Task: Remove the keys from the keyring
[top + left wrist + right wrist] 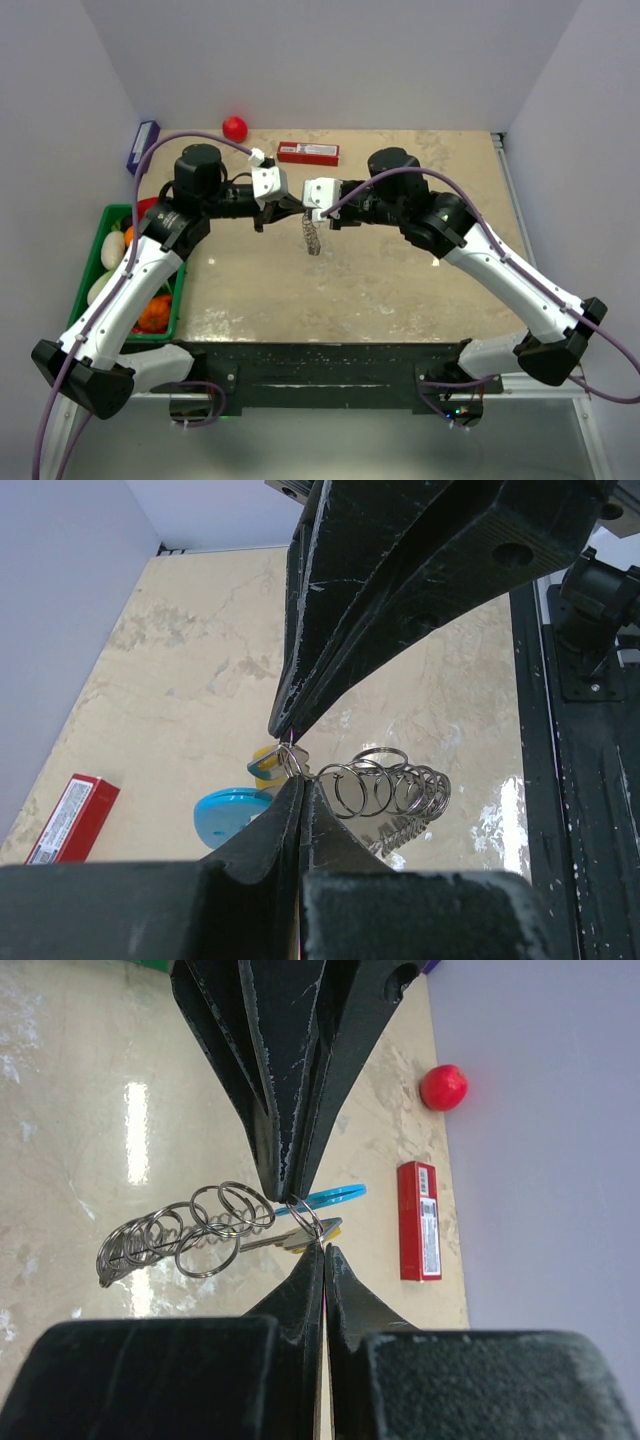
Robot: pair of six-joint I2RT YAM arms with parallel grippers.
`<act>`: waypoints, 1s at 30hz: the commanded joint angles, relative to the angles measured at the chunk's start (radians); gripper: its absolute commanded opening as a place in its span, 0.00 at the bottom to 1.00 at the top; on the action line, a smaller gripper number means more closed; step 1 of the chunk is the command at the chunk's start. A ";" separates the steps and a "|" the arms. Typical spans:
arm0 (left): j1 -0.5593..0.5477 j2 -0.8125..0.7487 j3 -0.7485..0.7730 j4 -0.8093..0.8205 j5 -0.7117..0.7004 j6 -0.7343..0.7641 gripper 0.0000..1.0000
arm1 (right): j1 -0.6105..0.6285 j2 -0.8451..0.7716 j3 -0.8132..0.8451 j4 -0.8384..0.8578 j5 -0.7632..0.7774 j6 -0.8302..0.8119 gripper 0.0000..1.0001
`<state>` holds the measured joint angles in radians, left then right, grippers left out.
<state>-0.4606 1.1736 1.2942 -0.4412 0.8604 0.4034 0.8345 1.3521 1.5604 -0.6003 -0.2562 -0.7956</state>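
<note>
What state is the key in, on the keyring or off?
On. The key hangs from the end ring of the keyring, held in the air.

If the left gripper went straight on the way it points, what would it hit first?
Probably the right gripper, facing it tip to tip; both are shut on the keyring between them.

Both arms white with black joints, purple cables, scuffed black grippers.

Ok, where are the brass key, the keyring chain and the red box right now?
key [330, 1226]: right wrist view, on its yellow head.
keyring [140, 1243]: right wrist view, on the bunched rings at its free end.
red box [420, 1222]: right wrist view, middle of its top face.
</note>
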 commanded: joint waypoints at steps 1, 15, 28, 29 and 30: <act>-0.006 -0.014 0.024 0.042 0.012 -0.011 0.00 | 0.000 -0.022 0.018 0.033 -0.003 -0.019 0.00; -0.004 -0.011 0.030 0.021 0.064 0.000 0.00 | -0.002 -0.027 0.009 0.048 0.009 -0.014 0.00; 0.011 -0.015 0.042 0.018 0.137 -0.005 0.00 | -0.002 -0.045 -0.022 0.066 0.021 -0.014 0.00; 0.013 -0.017 0.043 0.019 0.138 -0.008 0.00 | -0.002 -0.045 -0.023 0.066 0.021 -0.014 0.00; 0.014 -0.017 0.043 0.021 0.141 -0.009 0.00 | -0.002 -0.045 -0.023 0.068 0.021 -0.014 0.00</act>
<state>-0.4553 1.1740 1.2942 -0.4435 0.9360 0.4042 0.8356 1.3434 1.5398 -0.5900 -0.2535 -0.8055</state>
